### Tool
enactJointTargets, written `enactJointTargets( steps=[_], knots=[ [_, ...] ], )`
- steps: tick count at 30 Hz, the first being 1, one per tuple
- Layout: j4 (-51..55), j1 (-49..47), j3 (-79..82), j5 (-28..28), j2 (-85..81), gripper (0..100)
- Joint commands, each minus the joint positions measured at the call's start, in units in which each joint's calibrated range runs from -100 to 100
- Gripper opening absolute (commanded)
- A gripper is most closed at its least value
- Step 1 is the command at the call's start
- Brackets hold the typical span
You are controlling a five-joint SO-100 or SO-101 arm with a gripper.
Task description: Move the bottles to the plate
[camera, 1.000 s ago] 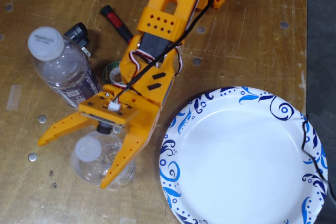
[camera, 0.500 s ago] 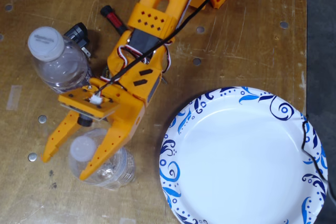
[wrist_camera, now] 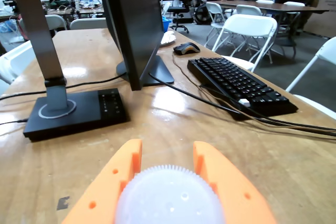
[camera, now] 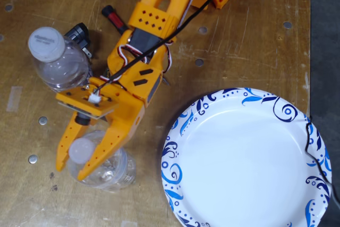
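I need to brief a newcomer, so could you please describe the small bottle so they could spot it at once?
Start at the white plate in the fixed view and look left across the wooden table. The small bottle stands there, its cap between the orange tool's fingers. Unlike the larger bottle behind it, it is crinkled and unlabelled.

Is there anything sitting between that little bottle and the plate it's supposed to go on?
Nothing visible. In the fixed view, bare tabletop lies between the small bottle and the plate. The hand straddles the bottle's cap.
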Motion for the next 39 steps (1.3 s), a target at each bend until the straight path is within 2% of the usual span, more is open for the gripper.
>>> enactJointTargets(
  steps=[1, 10, 14, 20, 30, 39],
  knots=[
    [-0.63, 1.20, -0.26, 0.32, -0.93, 7],
    [-0.63, 0.45, -1.62, 0.27, -1.18, 7],
    [0.15, 0.77, -5.94, 0.32, -5.57, 4],
    [12.16, 0.12, -10.98, 0.01, -13.74, 1],
    [30.35, -12.60, -10.53, -0.05, -26.31, 1],
    [29.05, -23.70, 3.52, -0.15, -34.99, 2]
  ],
)
